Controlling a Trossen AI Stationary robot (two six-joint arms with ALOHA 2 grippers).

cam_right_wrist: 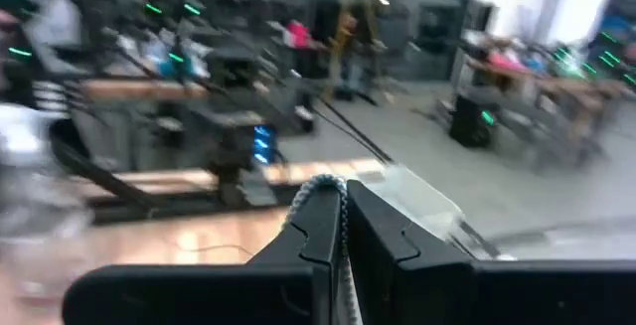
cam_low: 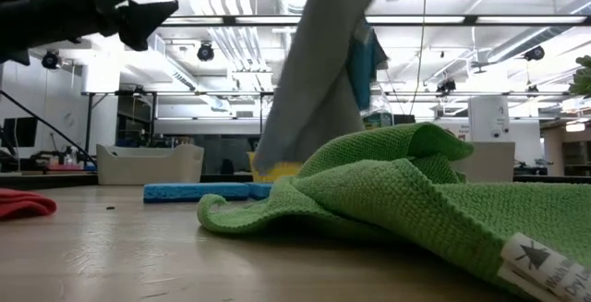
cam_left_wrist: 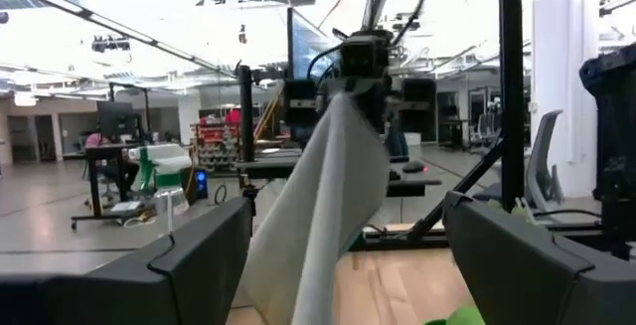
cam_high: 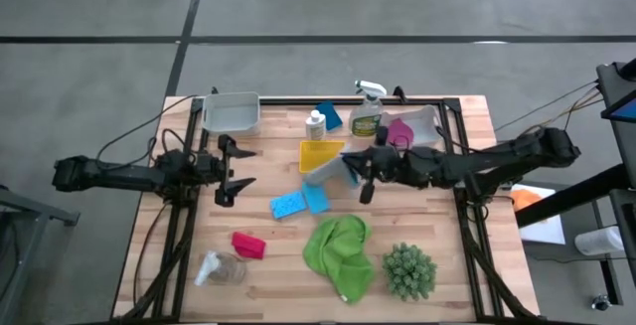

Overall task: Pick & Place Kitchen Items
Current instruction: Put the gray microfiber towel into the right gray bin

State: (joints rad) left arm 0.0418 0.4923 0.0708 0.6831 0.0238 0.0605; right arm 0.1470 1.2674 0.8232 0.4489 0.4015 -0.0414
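My right gripper [cam_high: 356, 169] hangs above the middle of the surface [cam_high: 268, 275], its fingers [cam_right_wrist: 323, 228] pinched on the edge of a pale grey cloth [cam_left_wrist: 318, 206] that dangles from them. My left gripper [cam_high: 237, 169] waits over the left side with its fingers spread wide and nothing between them. Two blue sponges [cam_high: 288, 204] lie near the middle, just beside the hanging cloth. The green cloth [cam_high: 340, 250] is crumpled toward the near edge, and the red cloth [cam_high: 248, 244] lies left of it. The spray bottle [cam_high: 367, 111] and the small white bottle [cam_high: 316, 124] stand by the far edge.
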